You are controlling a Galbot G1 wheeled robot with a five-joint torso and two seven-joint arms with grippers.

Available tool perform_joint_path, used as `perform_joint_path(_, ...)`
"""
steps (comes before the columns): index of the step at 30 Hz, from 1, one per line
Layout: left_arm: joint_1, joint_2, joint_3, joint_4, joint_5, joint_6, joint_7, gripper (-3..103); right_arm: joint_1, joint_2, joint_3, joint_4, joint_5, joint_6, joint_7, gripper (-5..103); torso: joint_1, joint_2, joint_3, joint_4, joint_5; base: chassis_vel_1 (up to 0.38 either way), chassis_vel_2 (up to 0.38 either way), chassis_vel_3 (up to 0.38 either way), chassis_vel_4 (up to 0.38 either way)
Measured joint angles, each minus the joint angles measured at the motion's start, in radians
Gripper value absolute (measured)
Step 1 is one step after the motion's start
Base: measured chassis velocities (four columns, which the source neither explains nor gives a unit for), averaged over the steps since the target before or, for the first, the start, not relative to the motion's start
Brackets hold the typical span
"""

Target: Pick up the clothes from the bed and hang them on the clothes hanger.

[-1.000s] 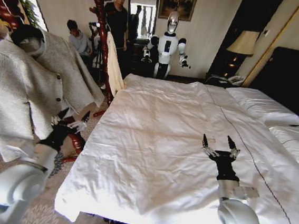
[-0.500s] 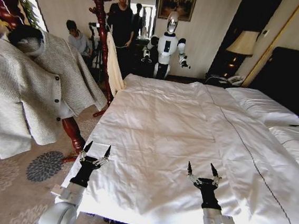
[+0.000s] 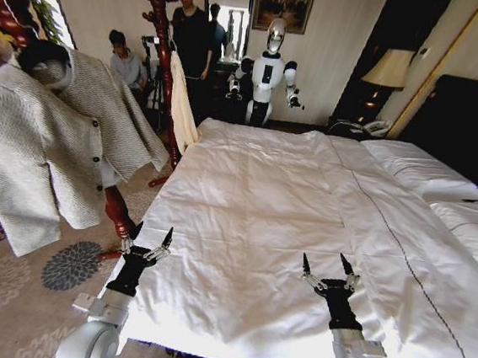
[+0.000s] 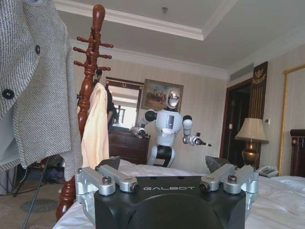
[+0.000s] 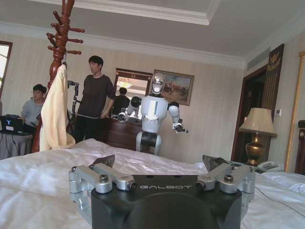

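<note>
The grey-beige jacket (image 3: 48,135) hangs left of the bed (image 3: 255,189) on a black clothes hanger (image 3: 36,51), its buttoned front facing the room. In the left wrist view the jacket (image 4: 33,90) hangs close by. My left gripper (image 3: 152,233) is open and empty over the bed's near left corner, well below and to the right of the jacket. My right gripper (image 3: 326,262) is open and empty over the duvet near the front edge. Both wrist views show the open left gripper (image 4: 164,164) and open right gripper (image 5: 159,162) holding nothing.
A red wooden coat stand (image 3: 162,28) by the bed's far left corner carries a cream garment (image 3: 182,97). Another wooden post (image 3: 117,210) stands just left of my left gripper. A white robot (image 3: 270,72) and people are at the back wall. Pillows (image 3: 418,171) lie on the right.
My left gripper has come away from the jacket's hem, down to the bed's near left corner. My right gripper has drawn back toward the front edge. The jacket hangs free, swaying slightly.
</note>
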Motion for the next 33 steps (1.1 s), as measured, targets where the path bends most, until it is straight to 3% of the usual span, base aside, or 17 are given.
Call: perform_joint_path(33, -0.002, 0.004, -0.002, -0.001, -0.005, 0.004, -0.004, 100, 0.002, -0.001, 0.000, -0.001, 0.001, 0.000, 0.000, 100, 0.000, 0.000, 0.000, 0.0000, 0.0000, 0.000, 0.000, 0.000, 0.000)
